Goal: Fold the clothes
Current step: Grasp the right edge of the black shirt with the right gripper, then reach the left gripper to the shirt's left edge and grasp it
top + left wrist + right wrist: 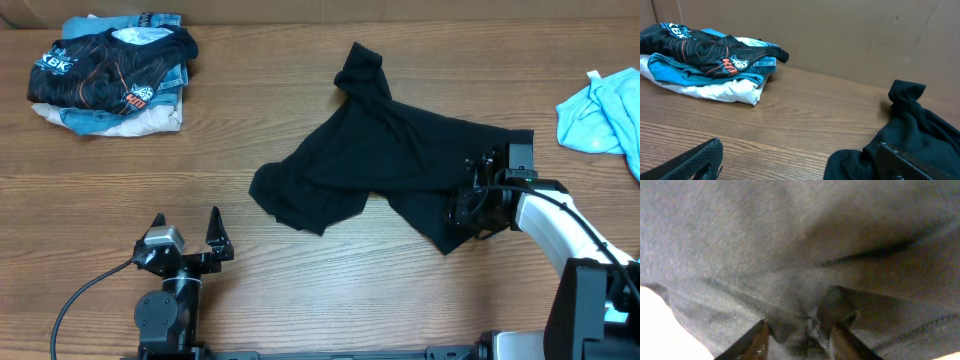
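Observation:
The plain black T-shirt (390, 150) lies crumpled across the middle of the wooden table, one part stretching toward the back. My right gripper (470, 205) is at its right edge. In the right wrist view the fingers (797, 335) are closing on a bunched fold of the dark fabric (790, 255). My left gripper (187, 235) is open and empty near the front left, apart from the shirt. In the left wrist view its fingers (800, 165) frame bare wood, and the shirt (920, 135) lies at the right.
A pile of folded clothes (110, 75), topped by a black shirt with orange-and-white print, sits at the back left; it also shows in the left wrist view (710, 60). A light blue cloth (605, 110) lies at the right edge.

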Robot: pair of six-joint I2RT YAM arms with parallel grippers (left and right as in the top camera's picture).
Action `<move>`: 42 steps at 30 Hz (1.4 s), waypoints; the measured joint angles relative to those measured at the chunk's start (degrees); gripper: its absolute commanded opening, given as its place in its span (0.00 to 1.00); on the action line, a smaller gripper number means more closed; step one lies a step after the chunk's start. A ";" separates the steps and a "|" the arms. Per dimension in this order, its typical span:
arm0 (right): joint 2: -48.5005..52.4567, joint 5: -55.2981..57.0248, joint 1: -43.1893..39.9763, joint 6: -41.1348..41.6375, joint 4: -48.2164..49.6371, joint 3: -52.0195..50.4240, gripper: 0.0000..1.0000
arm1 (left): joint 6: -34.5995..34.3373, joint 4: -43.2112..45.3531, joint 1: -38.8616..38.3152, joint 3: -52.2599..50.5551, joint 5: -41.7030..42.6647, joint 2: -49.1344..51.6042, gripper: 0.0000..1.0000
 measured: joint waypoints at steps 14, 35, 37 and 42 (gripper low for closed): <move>0.13 -0.39 0.00 3.63 -17.49 11.34 0.04 | 0.00 0.00 0.00 0.00 0.00 0.00 1.00; -1.92 -1.62 0.00 17.33 -37.27 20.24 0.04 | 0.00 0.00 0.00 0.00 0.00 0.00 1.00; -1.92 -2.38 0.00 19.02 -38.07 20.24 0.04 | 0.00 0.00 0.00 0.00 0.00 0.00 1.00; -1.92 -3.93 0.00 23.28 -40.02 20.24 0.04 | 0.00 0.00 0.00 0.00 0.00 0.00 1.00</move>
